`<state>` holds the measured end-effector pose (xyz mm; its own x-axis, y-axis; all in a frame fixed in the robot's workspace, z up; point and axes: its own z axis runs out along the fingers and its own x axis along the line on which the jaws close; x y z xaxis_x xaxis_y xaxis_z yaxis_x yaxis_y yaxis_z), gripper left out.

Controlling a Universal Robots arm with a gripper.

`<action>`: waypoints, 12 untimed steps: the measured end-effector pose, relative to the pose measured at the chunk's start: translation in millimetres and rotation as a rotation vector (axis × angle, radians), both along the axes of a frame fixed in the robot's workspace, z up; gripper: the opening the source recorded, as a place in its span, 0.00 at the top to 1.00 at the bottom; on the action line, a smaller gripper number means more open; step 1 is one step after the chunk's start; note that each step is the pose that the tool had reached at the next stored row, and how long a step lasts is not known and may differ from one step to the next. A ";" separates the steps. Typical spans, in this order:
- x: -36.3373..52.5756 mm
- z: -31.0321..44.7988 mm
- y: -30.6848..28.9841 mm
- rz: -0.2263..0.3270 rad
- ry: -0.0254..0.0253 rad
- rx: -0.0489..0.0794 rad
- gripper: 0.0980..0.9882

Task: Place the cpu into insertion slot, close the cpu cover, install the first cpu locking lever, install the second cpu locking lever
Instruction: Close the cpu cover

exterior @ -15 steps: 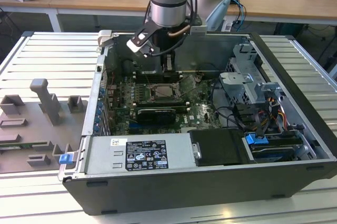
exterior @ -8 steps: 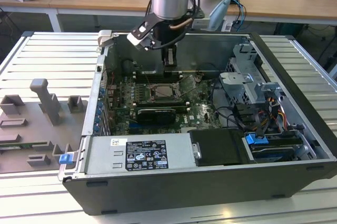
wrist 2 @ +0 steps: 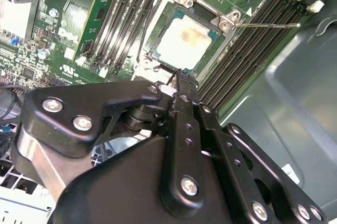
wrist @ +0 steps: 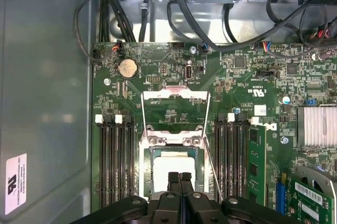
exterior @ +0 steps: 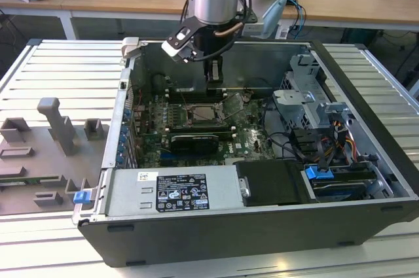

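The cpu [wrist: 171, 170] lies in the insertion slot [wrist: 149, 167], its pale silver top facing up; it also shows in the second wrist view as the cpu [wrist 2: 188, 42]. The cpu cover [wrist: 176, 96] is swung open and lies back over the green board beyond the socket. Thin wire locking levers stand loose, one lever [wrist: 212, 168] beside the socket and seen as a lever [wrist 2: 266, 25] in the second wrist view. My gripper [wrist: 179, 177] hangs just above the cpu's near edge, fingers pressed together with nothing between them. In the exterior view the gripper [exterior: 214, 76] points down into the case over the socket [exterior: 204, 114].
Long black memory slots [wrist: 116, 161] flank the socket on both sides. A finned heatsink [wrist: 317, 126] and cables [wrist: 174, 8] lie nearby. The case walls [exterior: 366, 108], a drive cage [exterior: 308, 101] and the power supply [exterior: 177, 193] hem in the board.
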<state>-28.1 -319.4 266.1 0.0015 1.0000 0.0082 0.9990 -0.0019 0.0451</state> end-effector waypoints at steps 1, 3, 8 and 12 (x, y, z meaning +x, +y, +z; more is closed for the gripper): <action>0.5 0.0 0.0 0.000 0.0000 0.000 0.99; 1.7 0.0 0.0 0.000 0.0000 0.000 0.99; 6.3 -0.1 0.0 0.000 -0.0001 0.000 0.99; 8.4 -0.1 0.0 0.000 0.0000 0.000 0.99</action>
<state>-19.7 -319.4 266.1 0.0016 1.0000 0.0081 0.9990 -0.0019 0.0452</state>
